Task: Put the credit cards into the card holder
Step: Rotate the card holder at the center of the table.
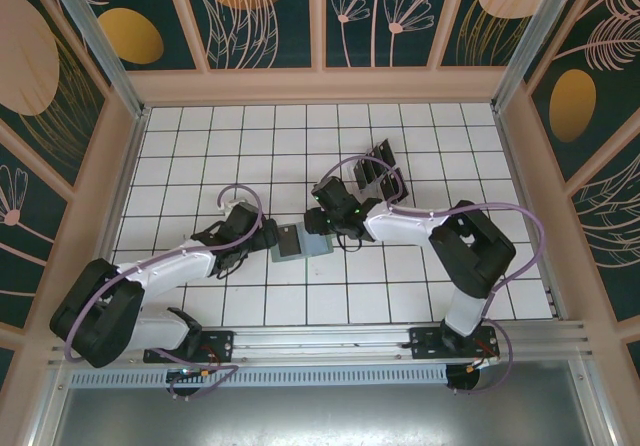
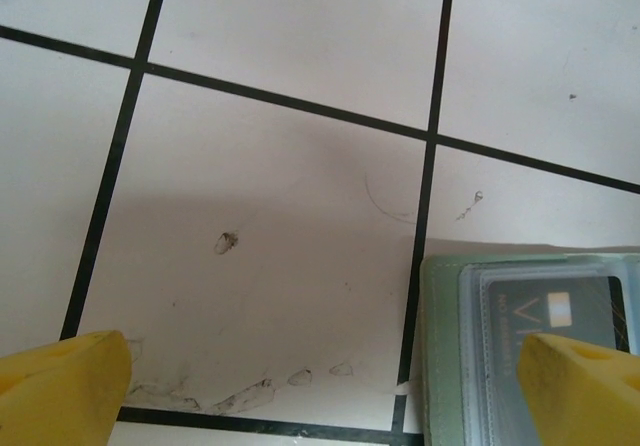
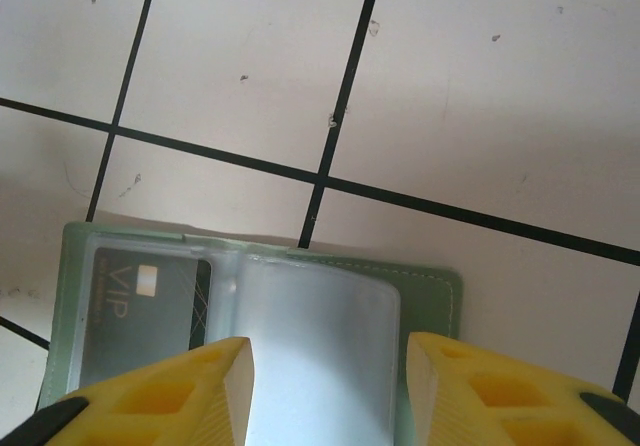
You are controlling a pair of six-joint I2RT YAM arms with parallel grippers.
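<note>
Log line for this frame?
sage-green wallet-like card holder: lying open | glossy dark VIP card: in sleeve | left gripper: open | right gripper: partly open, over holder

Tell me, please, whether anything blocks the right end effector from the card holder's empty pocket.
Nothing visible does. The card holder lies open, its clear empty pocket bare below the right end effector. One credit card already sits in the neighbouring pocket.
</note>
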